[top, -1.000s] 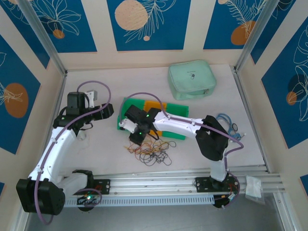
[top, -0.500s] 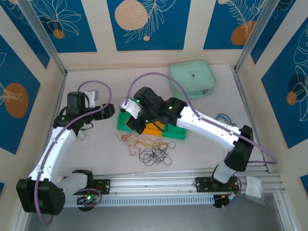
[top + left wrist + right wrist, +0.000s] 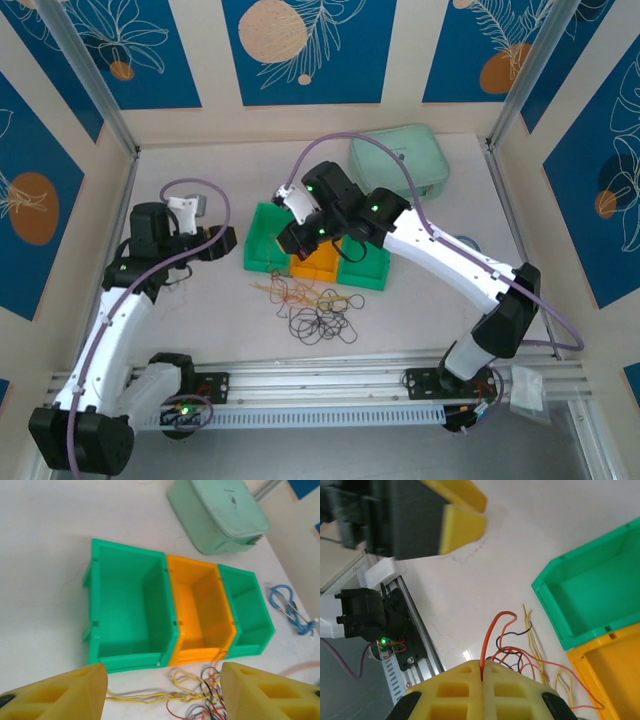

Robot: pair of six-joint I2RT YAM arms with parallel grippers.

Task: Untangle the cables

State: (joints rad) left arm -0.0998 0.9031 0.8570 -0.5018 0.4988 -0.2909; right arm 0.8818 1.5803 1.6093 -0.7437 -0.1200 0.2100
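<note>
Tangle of thin black, orange and pale yellow cables lies on the white surface, just in front of a row of three open plastic bins, on the side toward the arm bases. Bins from the left: large green bin, orange bin, smaller green bin. Long axis of the tangle runs left–right, parallel to the bin row. Black loops bunch at the near right. A few pale yellow strands trail straight out to the left along the front wall of the large green bin. In the right wrist view, one orange cable rises from the pile in an arch and points up into the right hand, whose yellow foam pads are pressed together on it. Left hand hovers near the left end of the tangle, fingers spread wide above the surface. Mint-green zipped fabric pouch sits behind the bins, toward the right. Small dark print on its lid, too small to read.
</note>
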